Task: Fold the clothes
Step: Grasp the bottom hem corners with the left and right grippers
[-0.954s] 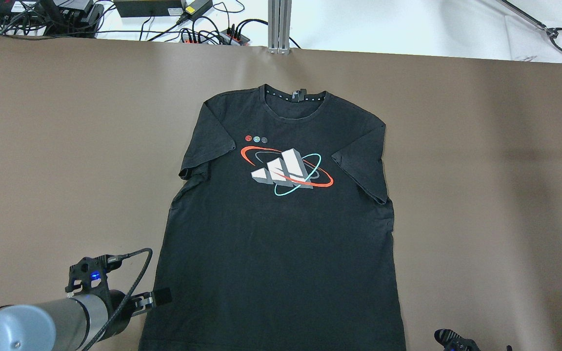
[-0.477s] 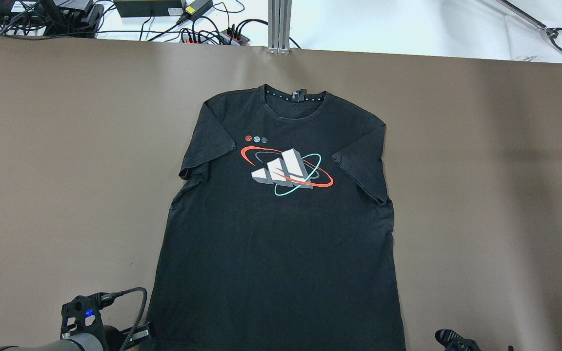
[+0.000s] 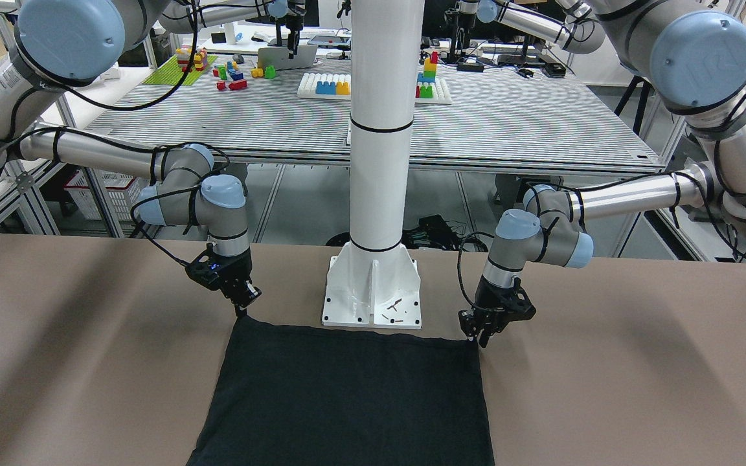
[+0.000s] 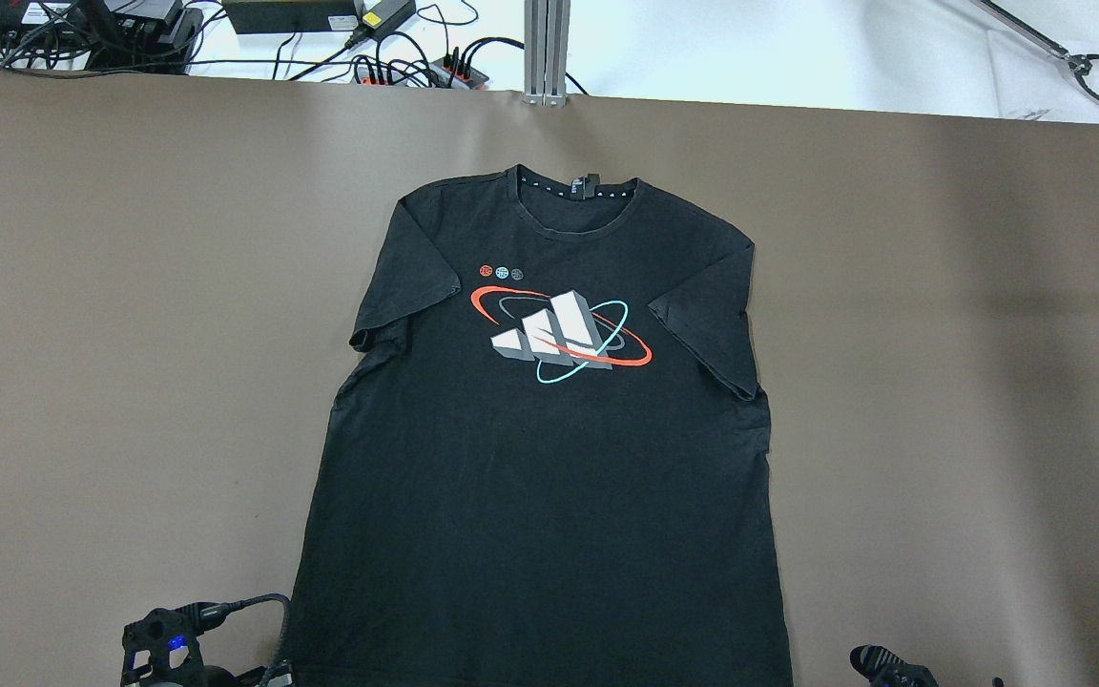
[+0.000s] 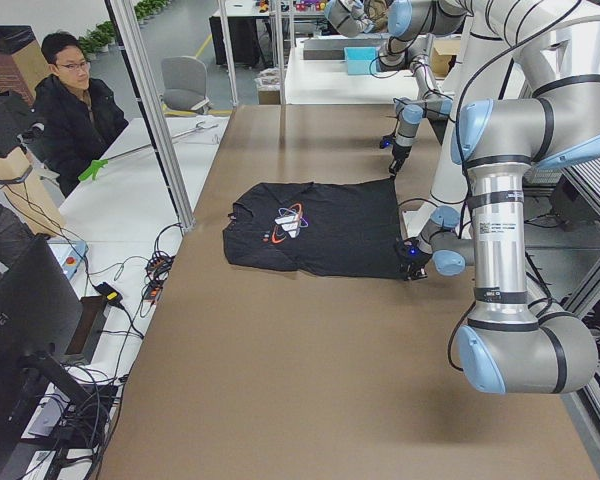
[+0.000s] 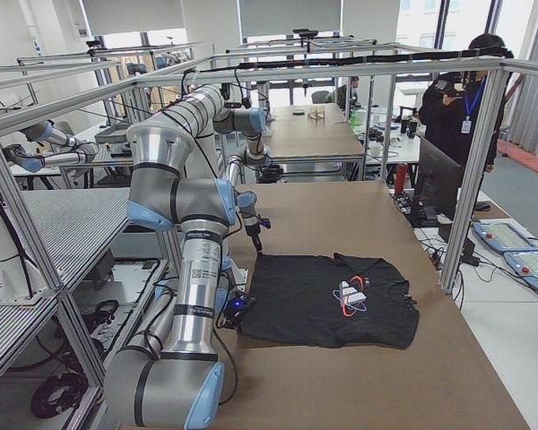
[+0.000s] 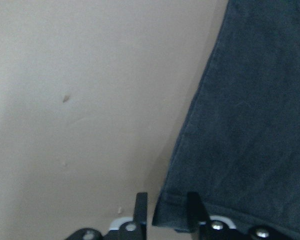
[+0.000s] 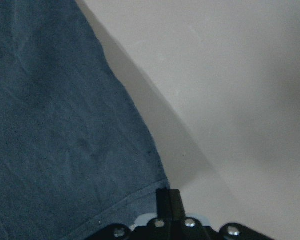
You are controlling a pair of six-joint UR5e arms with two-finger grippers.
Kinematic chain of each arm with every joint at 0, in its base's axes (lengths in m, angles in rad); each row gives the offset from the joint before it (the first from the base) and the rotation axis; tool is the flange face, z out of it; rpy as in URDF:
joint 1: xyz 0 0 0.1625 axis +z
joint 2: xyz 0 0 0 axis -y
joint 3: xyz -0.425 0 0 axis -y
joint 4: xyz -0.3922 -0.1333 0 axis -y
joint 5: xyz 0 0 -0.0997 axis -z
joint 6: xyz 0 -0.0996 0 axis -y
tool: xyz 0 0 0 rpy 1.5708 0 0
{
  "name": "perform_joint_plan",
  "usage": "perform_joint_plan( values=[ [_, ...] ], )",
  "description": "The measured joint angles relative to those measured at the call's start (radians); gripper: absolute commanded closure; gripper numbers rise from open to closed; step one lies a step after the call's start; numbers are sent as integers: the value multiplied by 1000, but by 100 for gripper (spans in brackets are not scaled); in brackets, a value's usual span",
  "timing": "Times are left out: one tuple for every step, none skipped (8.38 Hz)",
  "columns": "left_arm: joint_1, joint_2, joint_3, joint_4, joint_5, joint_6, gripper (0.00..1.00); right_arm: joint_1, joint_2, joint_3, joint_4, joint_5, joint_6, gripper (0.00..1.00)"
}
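A black T-shirt (image 4: 549, 477) is laid flat on the brown desk (image 4: 130, 286).
One hem corner is straddled by the left tool (image 7: 167, 197), fingers apart; the other is pinched by the closed right tool (image 8: 169, 192).

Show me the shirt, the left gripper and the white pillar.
Shirt (image 4: 549, 496), overhead view, plain lower front.
Left gripper (image 3: 480, 336), front-facing view, between its fingertips.
Pillar (image 3: 383, 162), front-facing view, white shaft.

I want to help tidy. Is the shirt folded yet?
No, the shirt lies spread flat on the table, both sleeves out.
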Motion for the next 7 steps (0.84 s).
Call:
perform_joint_plan(
  values=[
    [9, 2, 1, 0, 2, -6, 78, 0, 0, -1, 0, -1, 1, 100],
    [16, 4, 0, 0, 4, -11, 99, -1, 0, -2, 0, -1, 2, 100],
    [20, 5, -2, 0, 6, -15, 100, -1, 0, -2, 0, -2, 3, 100],
    [21, 5, -5, 0, 7, -21, 100, -2, 0, -2, 0, -2, 3, 100],
    [21, 5, -8, 0, 8, -24, 100, -1, 0, -2, 0, -2, 3, 100],
    [20, 6, -13, 0, 8, -26, 100, -1, -1, -3, 0, -2, 3, 100],
    [19, 7, -26, 1, 9, -27, 100, -1, -1, -2, 0, -2, 3, 100]
  ],
)
